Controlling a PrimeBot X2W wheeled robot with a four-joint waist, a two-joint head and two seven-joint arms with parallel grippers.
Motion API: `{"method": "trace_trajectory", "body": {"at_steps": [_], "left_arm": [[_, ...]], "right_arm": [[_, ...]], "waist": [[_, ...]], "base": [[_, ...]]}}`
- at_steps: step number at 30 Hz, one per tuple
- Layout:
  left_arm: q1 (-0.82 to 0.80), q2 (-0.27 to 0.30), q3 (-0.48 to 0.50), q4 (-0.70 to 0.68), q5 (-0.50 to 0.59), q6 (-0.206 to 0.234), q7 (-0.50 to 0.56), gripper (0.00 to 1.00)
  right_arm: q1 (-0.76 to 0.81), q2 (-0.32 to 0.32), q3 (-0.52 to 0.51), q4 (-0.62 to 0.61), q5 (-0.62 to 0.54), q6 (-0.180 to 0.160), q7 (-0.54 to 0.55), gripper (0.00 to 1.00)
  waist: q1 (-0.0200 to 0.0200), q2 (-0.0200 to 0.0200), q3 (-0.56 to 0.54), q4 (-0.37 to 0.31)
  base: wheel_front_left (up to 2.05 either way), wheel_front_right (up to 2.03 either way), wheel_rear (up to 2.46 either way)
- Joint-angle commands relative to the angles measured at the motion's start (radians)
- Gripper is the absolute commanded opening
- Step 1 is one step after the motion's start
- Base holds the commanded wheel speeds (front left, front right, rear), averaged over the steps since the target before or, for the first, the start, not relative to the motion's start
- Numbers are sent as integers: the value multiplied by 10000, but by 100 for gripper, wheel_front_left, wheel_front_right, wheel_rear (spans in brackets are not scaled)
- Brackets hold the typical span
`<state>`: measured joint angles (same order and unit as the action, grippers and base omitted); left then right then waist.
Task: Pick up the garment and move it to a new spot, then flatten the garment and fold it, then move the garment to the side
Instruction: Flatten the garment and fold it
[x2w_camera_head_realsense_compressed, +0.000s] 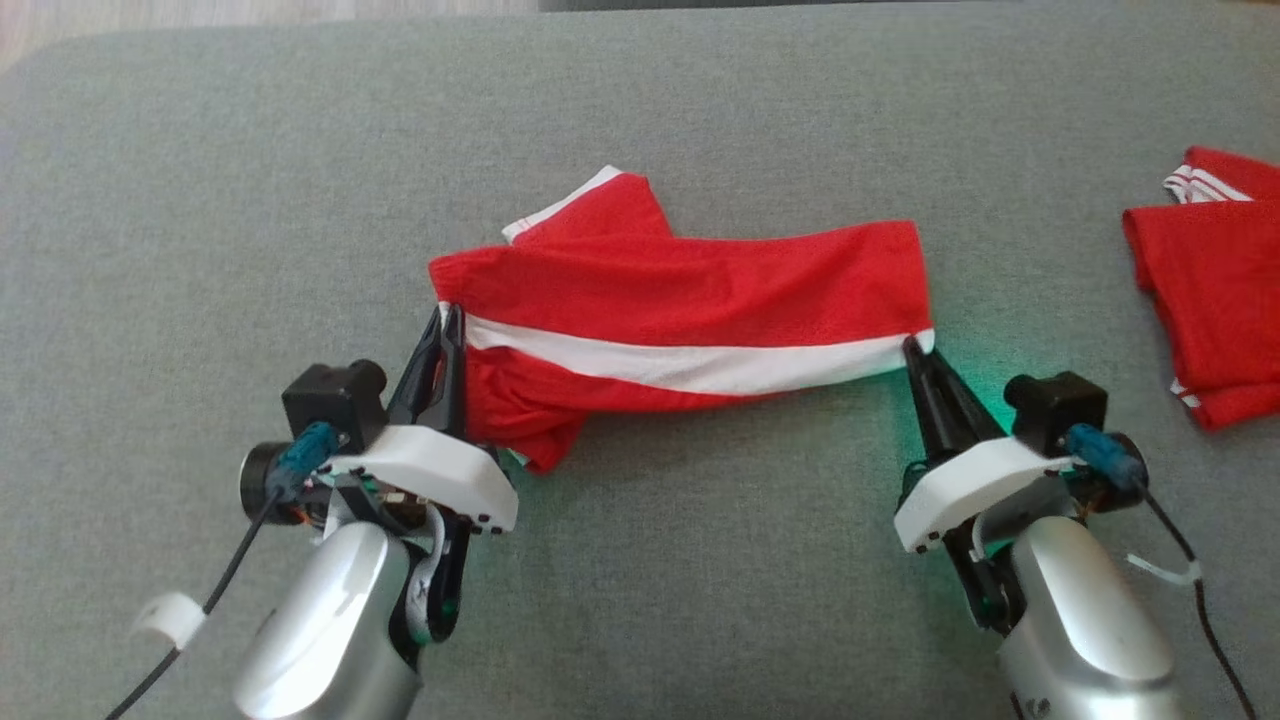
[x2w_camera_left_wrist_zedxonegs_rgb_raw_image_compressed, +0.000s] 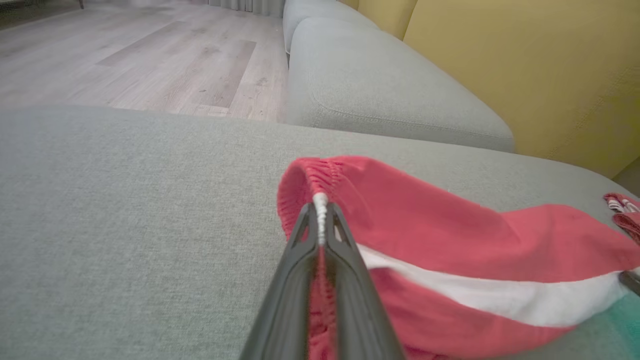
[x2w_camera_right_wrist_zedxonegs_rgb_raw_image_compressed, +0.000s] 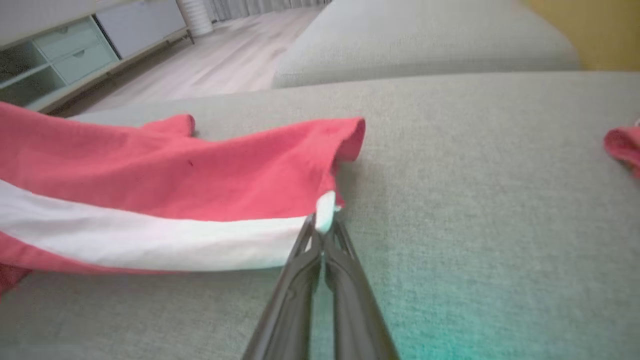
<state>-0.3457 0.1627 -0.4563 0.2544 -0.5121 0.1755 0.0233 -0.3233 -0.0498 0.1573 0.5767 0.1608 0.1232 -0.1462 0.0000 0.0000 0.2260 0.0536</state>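
Garment (x2w_camera_head_realsense_compressed: 690, 290) pinched at both ends
Left claw (x2w_camera_head_realsense_compressed: 450, 318) clamps the waistband; right claw (x2w_camera_head_realsense_compressed: 913, 347) closed on a thin hem corner, which stretching could pull free.

Soft, even light falls on the grey woven-fabric sofa cushion (x2w_camera_head_realsense_compressed: 700, 560), leaving only faint shadows. A green glow tints it near the dark two-fingered right gripper (x2w_camera_head_realsense_compressed: 913, 345). Both wrist views look washed out; the far pale wooden floor (x2w_camera_left_wrist_zedxonegs_rgb_raw_image_compressed: 150, 65) is blurred.
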Motion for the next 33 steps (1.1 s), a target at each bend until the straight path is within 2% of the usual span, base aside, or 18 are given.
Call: {"method": "trace_trajectory", "body": {"at_steps": [1,10,11,14,24,29,33], "left_arm": [[-222,243,284,-399,-37,-9,-159,0],[-200,354,331,-1442,-277,-311,-370,0],[-200,354,331,-1442,-277,-311,-370,0],[-257,464,489,-2190,-550,-441,-220,0],[-1533,1314,895,-5141,-1296,-930,1437,0],[-2640,1506,922,-6124,-1510,-1046,2326,0],[-3458,1588,881,-6208,-1527,-1127,2813,0]], "right_arm": [[18,-4,228,-648,138,75,-84,0],[696,-180,-63,-3994,464,75,786,0],[696,-180,-63,-3994,464,75,786,0],[922,-335,-321,-5298,634,75,1213,0],[1132,-746,-1162,-8984,788,75,2653,0],[848,-799,-1482,-10199,753,75,3218,0],[521,-804,-1668,-10663,775,75,3613,0]], "waist": [[0,0,-104,-41],[0,0,-768,-99],[0,0,-768,-99],[0,0,-1027,-92],[0,0,-1764,-61],[0,0,-1959,-138],[0,0,-1861,-239]], "base": [[0,0,0],[0,0,0],[0,0,0],[0,0,0],[0,0,0],[0,0,0],[0,0,0]]}}
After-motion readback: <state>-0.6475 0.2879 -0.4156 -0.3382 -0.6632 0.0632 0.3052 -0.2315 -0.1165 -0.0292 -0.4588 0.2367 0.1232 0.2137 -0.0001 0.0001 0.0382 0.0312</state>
